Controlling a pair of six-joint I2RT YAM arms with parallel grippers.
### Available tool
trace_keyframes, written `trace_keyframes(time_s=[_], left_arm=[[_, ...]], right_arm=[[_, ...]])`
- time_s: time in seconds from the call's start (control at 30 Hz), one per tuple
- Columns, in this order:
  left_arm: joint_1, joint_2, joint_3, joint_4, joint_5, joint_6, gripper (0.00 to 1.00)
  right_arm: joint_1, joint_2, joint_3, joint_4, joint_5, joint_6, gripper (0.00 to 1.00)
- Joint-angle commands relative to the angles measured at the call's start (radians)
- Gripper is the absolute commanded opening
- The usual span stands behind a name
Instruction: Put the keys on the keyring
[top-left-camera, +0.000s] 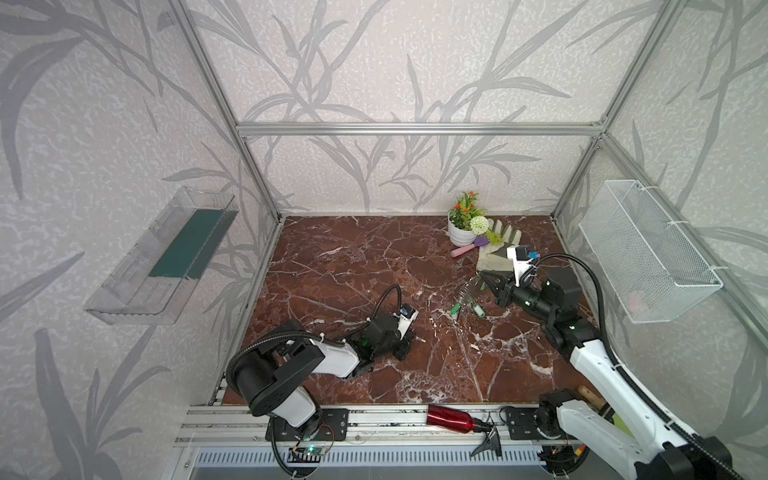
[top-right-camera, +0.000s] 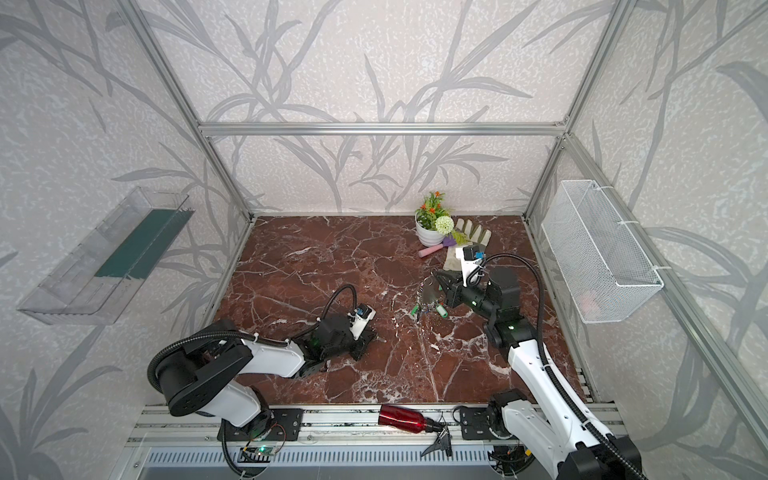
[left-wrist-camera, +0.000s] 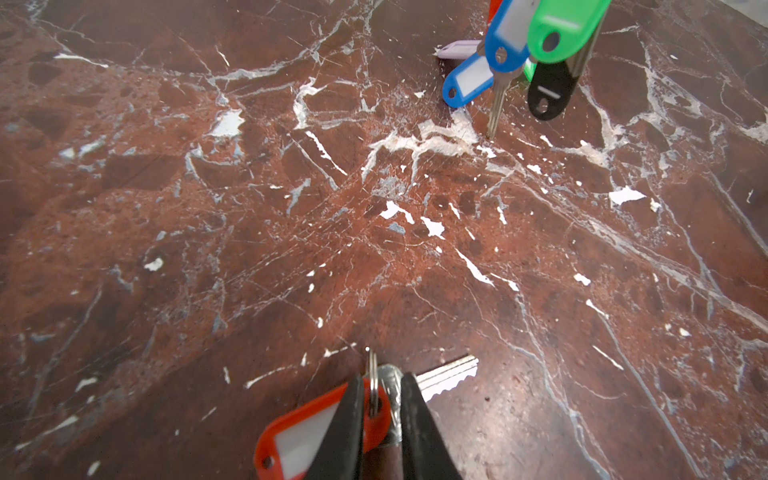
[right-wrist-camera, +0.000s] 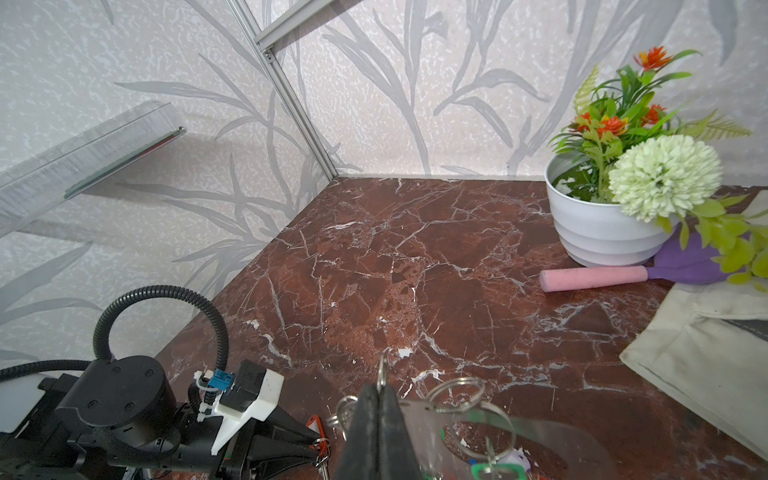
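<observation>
left gripper (left-wrist-camera: 380, 399) jaws pinch narrow on the red key (left-wrist-camera: 449, 376) head: lift gently, its split ring (left-wrist-camera: 372, 382) exposed, toward the keyring (right-wrist-camera: 498, 428) the right gripper (right-wrist-camera: 379, 399) clamps

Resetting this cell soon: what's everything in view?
table: one, red-brown marble, floor
keyring: one, grey, coloured tags, held right of centre
red key: one, red-tagged, table, at left gripper
flower pot: one, white, back right
glove: one, beige, beside pot
trowel: one, pink-handled, by pot
bottle: one, red, front rail
shelf: one, clear, left wall
basket: one, white, right wall
left gripper: one, black, astride red key
right gripper: one, black, shut on keyring
</observation>
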Motion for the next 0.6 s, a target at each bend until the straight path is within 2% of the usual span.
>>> trace_keyframes(time_s=[0.0, 0.57], left_arm=[[-0.004, 0.002, -0.018, 0.023, -0.010, -0.017, 0.18], [-0.005, -0.005, -0.008, 0.014, -0.016, -0.046, 0.11]], right_arm=[[-0.003, -0.007, 0.002, 0.070, -0.020, 0.001, 0.00], [-0.003, -0.003, -0.006, 0.084, -0.032, 0.011, 0.00]])
